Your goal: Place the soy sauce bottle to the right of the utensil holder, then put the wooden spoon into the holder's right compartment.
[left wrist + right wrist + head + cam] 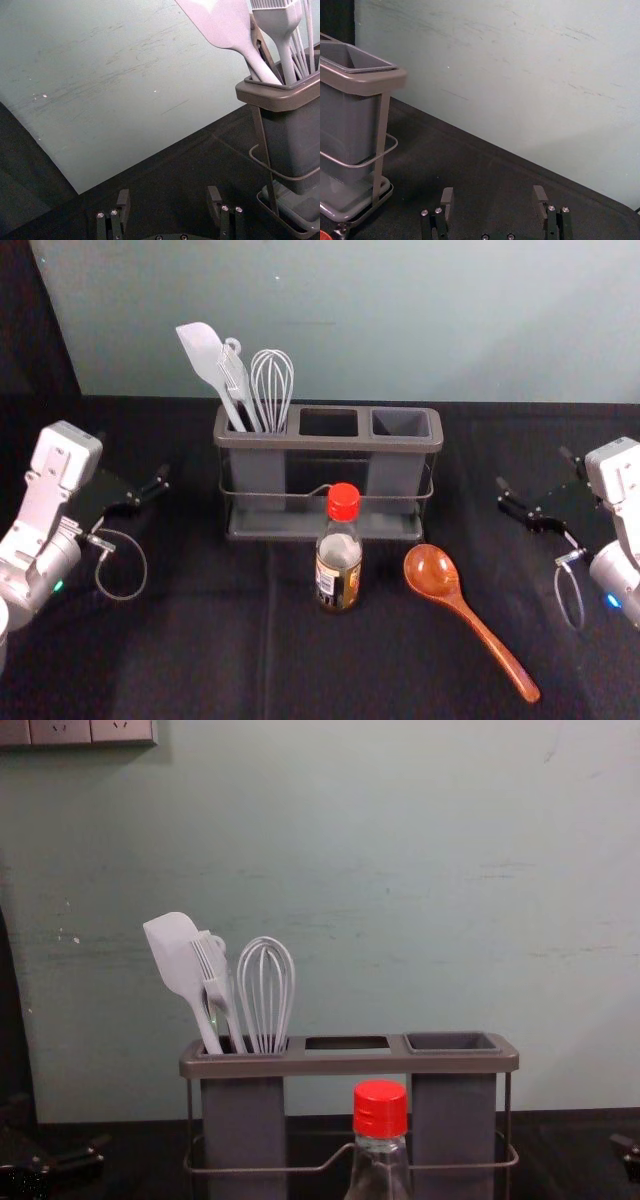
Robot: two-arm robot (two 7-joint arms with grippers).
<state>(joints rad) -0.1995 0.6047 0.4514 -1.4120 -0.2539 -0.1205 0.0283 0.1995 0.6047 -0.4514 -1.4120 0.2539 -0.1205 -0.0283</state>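
Both arms come in from the sides, bent at the wrist and angled inward, so the two grippers face each other across the black cloth [200, 640]. The left gripper [133, 456] hangs out to the left of the utensil holder [285, 441], well apart from it, its dark fingers reaching inward and away from the robot. From the left wrist view, the fingers of the left gripper [168, 194] stand wide apart with nothing between them. The right gripper [533, 468] mirrors that pose beyond the holder's right end, and in its own wrist view the fingers are spread just as wide, holding nothing. A loop of cable [146, 565] curves below the left wrist, and another loop [561, 595] below the right. The soy sauce bottle [340, 560] stands upright, red cap on, in front of the holder and a touch right of its middle; I can't tell whether it touches the frame. To the right of the bottle lies the wooden spoon [460, 605], its bowl near the holder's front right corner and its handle slanting toward the robot and rightward. A spatula [203, 352], a brush [236, 378] and a whisk [272, 385] stand in the left compartment.
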